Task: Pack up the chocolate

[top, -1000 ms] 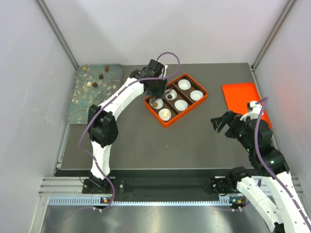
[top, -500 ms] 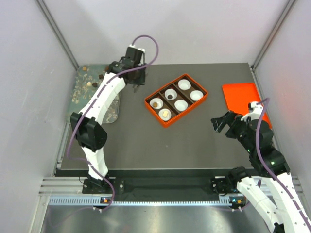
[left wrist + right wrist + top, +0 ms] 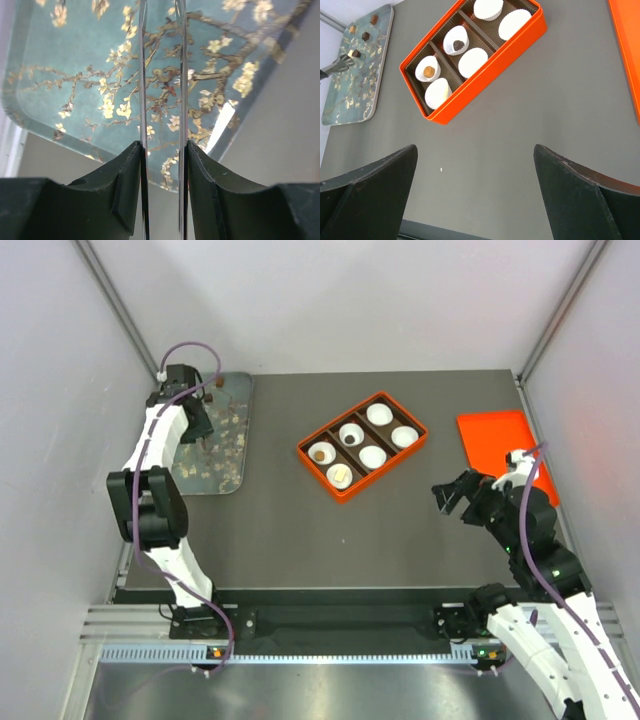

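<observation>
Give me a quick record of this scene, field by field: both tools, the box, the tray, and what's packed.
left tool: shut on tongs, above the floral tray
right tool: open, empty, above the table
orange box: six paper cups
packed chocolate: three cups filled, three empty
loose chocolate: several pieces at the tray's far end
orange lid: flat on the table, right of the box
</observation>
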Tool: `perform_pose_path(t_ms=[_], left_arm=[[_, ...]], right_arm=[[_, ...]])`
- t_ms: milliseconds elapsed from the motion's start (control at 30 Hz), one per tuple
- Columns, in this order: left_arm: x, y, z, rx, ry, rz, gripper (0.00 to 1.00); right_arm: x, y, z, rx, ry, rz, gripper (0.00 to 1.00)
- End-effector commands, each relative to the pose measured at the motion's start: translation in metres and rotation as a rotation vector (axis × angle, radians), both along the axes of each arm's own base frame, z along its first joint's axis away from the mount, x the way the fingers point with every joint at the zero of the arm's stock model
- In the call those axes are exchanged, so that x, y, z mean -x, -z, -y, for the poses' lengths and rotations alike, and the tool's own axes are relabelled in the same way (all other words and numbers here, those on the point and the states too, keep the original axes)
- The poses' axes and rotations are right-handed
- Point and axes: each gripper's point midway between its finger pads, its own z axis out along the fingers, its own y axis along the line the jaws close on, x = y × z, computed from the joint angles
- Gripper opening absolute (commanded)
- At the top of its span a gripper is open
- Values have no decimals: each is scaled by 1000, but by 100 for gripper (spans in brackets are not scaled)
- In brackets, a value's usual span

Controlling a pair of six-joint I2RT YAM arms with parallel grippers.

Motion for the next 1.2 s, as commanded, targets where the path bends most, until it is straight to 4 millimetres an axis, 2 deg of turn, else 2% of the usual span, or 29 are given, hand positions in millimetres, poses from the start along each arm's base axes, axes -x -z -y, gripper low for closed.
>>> perform_pose_path(t_ms=[0, 200, 300, 500, 900, 1167], left_arm=[[-23, -28, 9, 65, -3, 179, 44], [-31, -1, 1, 60, -29, 129, 44], [-39, 6, -4, 74, -36, 125, 44], [-52, 9, -14, 86, -45, 131, 44], [-69, 26, -16, 105, -18, 112, 44], [-70, 32, -23, 94, -31, 95, 45]], right_arm=[[-6, -7, -5, 2, -18, 32, 100], [-9, -12, -2, 22, -7, 49, 100], [-10, -13, 0, 32, -2, 50, 100], [-13, -8, 2, 52, 10, 38, 100], [-20, -4, 2, 64, 18, 27, 100], [-20, -2, 1, 60, 15, 26, 100]])
